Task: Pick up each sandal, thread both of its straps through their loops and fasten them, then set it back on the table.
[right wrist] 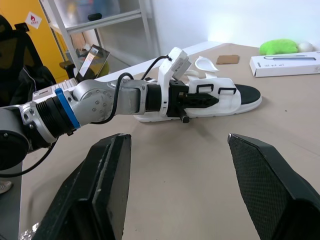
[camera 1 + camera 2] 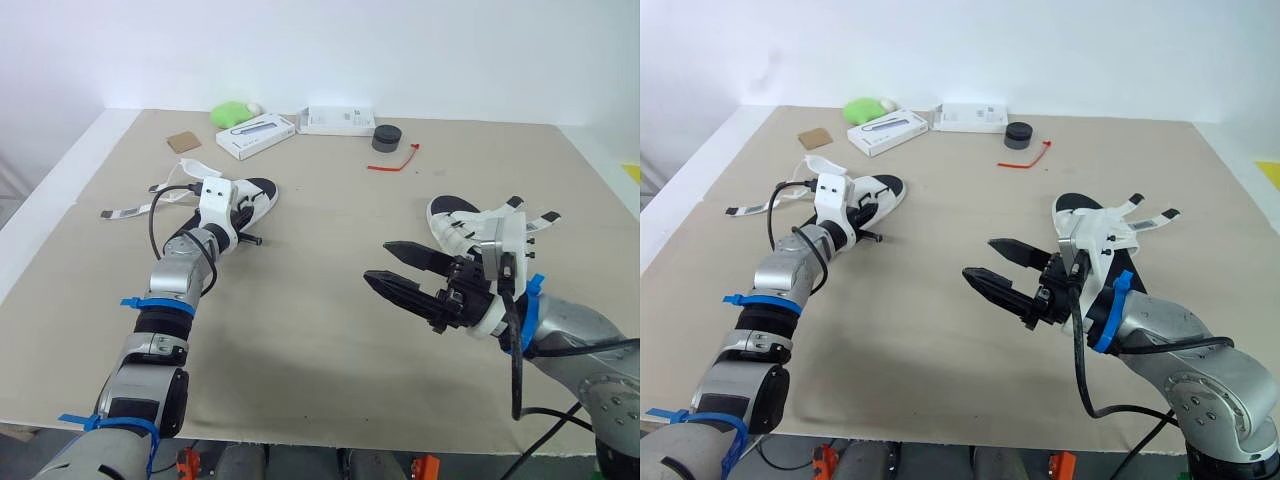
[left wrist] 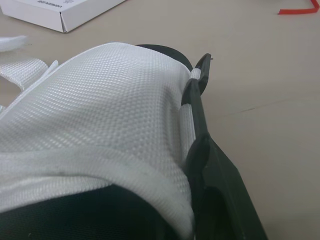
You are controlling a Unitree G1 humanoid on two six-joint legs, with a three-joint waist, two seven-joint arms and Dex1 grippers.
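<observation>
**Light sandal, floppy straps: hold the sole, not the cloth**

The left sandal (image 2: 256, 194) lies flat on the desk (image 2: 320, 330), toward its left side, with the left pincer (image 1: 210, 100) at its upper. In the left wrist view a white woven band (image 3: 100, 115) presses against one black finger (image 3: 196, 120). The other finger is hidden by the cloth, so the pincer seems closed on that band, though this is not certain. One loose strap (image 2: 125, 211) trails away from the sandal across the desk.

The right pincer (image 2: 378, 262) hangs above the desk near its middle, fingers spread wide with nothing between them. Just behind it the right sandal (image 2: 452, 214) rests on the desk, its strap ends (image 2: 545, 216) sticking out unfastened.

The sandal looks light, so lifting it should take little force. Its sole (image 1: 235, 106) appears to be the only fairly stiff part. The woven band and straps are soft and would likely fold or slip under a pinch, letting the shoe swing. A firmer hold would probably be on the sole's edge or heel, which leaves the straps free. The other pincer could then take a strap close to its tip and feed it through the small black loops (image 1: 227, 91). A strap lying flat on the desk may be hard to get under.
</observation>
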